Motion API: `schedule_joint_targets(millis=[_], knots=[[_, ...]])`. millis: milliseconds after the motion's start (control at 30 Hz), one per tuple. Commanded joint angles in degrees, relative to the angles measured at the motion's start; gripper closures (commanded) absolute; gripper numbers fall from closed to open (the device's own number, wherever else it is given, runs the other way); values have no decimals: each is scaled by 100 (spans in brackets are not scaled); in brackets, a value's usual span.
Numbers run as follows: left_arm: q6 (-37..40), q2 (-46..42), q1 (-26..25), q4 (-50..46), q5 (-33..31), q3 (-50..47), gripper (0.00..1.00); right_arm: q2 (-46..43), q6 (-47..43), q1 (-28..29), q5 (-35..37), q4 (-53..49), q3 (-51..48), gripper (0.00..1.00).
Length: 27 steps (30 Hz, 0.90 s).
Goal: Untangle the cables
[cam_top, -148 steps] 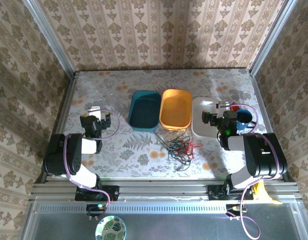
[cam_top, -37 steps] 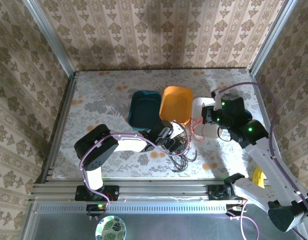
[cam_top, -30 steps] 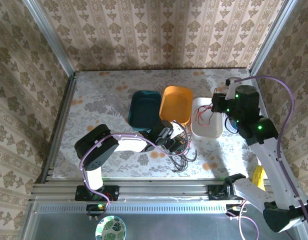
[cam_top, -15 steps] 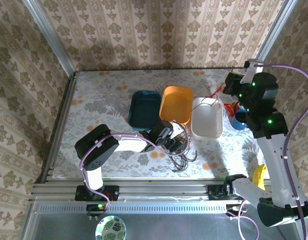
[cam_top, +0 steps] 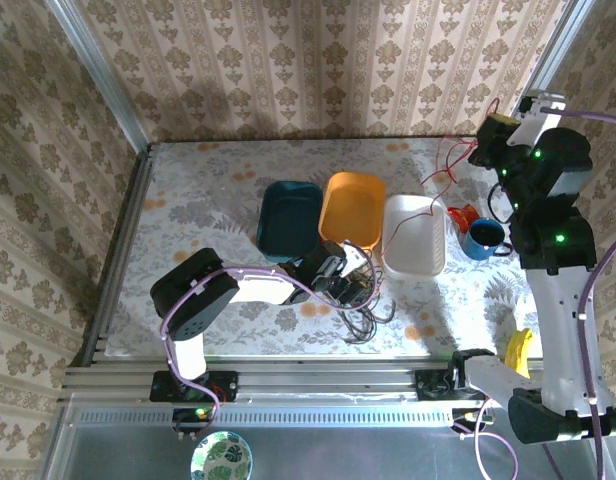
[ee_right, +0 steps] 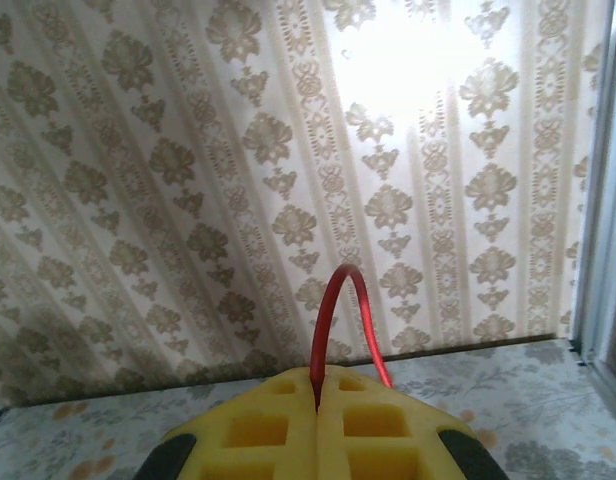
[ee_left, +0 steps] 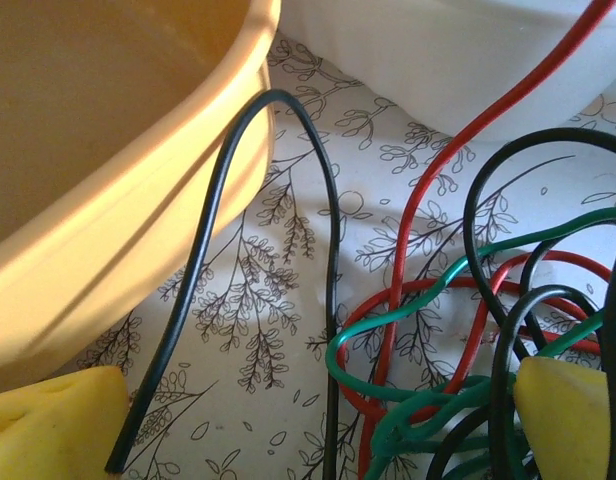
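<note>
View from above of a flower-patterned desk [cam_top: 208, 200] with 2 robot arms. 3 tubs stand side by side in the middle: a teal tub [cam_top: 288, 222], an orange tub [cam_top: 350, 210] and a white tub [cam_top: 413, 238]. A loose tangle of thin red, black and green cables [cam_top: 360, 298] lies on the desk just in front of the orange tub and the white tub.

The left arm stretches low across the desk, and the left pincer [cam_top: 340, 280] sits at the tangle's left edge. In the left wrist view its 2 yellow pads [ee_left: 48, 425] stand wide apart at the frame's lower corners. Looped cables lie between them, with none clamped. A black cable [ee_left: 216, 195] arches up beside the orange tub's wall, its end next to the left-hand pad. A green cable [ee_left: 448, 280] and red loops are knotted together nearer the right-hand pad.

The right arm is raised high at the back right corner. The right pincer [cam_top: 485, 142] is closed on a red cable [ee_right: 344, 268], which in the right wrist view arcs out of the seam between the pressed-together pads. Seen from above, this cable hangs down towards the far rim of the white tub.

A blue mug [cam_top: 483, 240] stands right of the white tub.
</note>
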Motion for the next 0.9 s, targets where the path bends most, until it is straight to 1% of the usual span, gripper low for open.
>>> schedule_joint_targets(millis=[0,133,300,467,567,667,733,800,867], knots=[[-216,226,128,-569,-613,-341,0,-67,-113,-233,284,39,355,100],[-680,102,237,-757,-1046,-642,0,-187,-15,-454,439,106,394,100],[-1179,-119,364,-781,-1248,-1142,0,-279,-8,-610,757,15,371,100],[-1394,-221,413,-856,-1524,-1285,0,-322,180,-800,1286,-81,377,100],[-1489,-209,427,-856,-1666,-1244,0,-314,291,-912,1266,-117,392,100],[-1532,-187,416,-770,-1674,-1173,0,-249,167,-928,634,-99,406,100],[-1405,-178,382,-685,-1635,-1133,0,-205,82,-925,-58,-66,374,100],[-1237,-191,329,-577,-1614,-1112,0,-172,242,-915,-559,-53,245,100],[-1038,-234,269,-409,-1575,-1101,0,-168,614,-891,-798,-63,-41,100]])
